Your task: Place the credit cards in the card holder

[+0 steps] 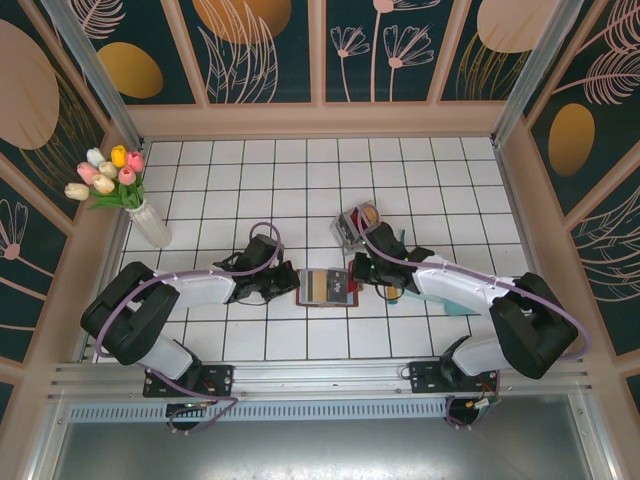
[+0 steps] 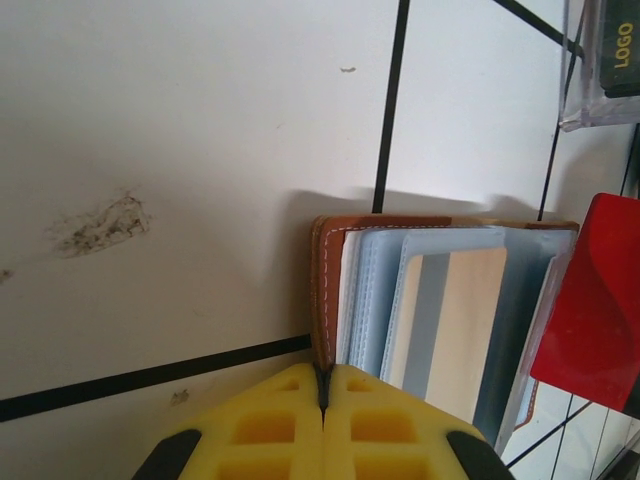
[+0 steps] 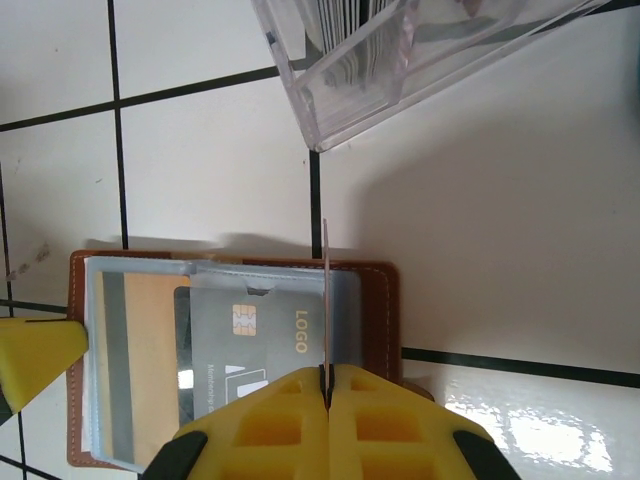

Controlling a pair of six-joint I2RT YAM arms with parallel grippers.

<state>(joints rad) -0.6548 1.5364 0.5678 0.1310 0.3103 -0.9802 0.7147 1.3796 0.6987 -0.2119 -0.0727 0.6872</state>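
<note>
A white tiled table [image 1: 230, 180] is seen from above, with two robot arms reaching toward its middle. A brown leather card holder [image 1: 325, 288] lies open and flat on the tiles between the two grippers, showing its clear inner pockets.

The left gripper [image 2: 322, 378] has its yellow fingers pressed together on the holder's stitched leather edge, pinning that side down. In the left wrist view a tan card [image 2: 465, 320] sits inside one of the pockets.

The right gripper [image 3: 327, 378] is closed on a red card [image 2: 592, 300], which it holds on edge over the right half of the holder. In the right wrist view this card appears only as a thin vertical line rising from between the fingers. Below it, a grey card [image 3: 262, 345] with a chip and the word LOGO lies in a pocket, beside the tan card.

A clear plastic box [image 1: 355, 222] with more cards inside stands on the table just beyond the holder. A white vase of tulips [image 1: 148, 222] stands at the far left, well apart from the work.
</note>
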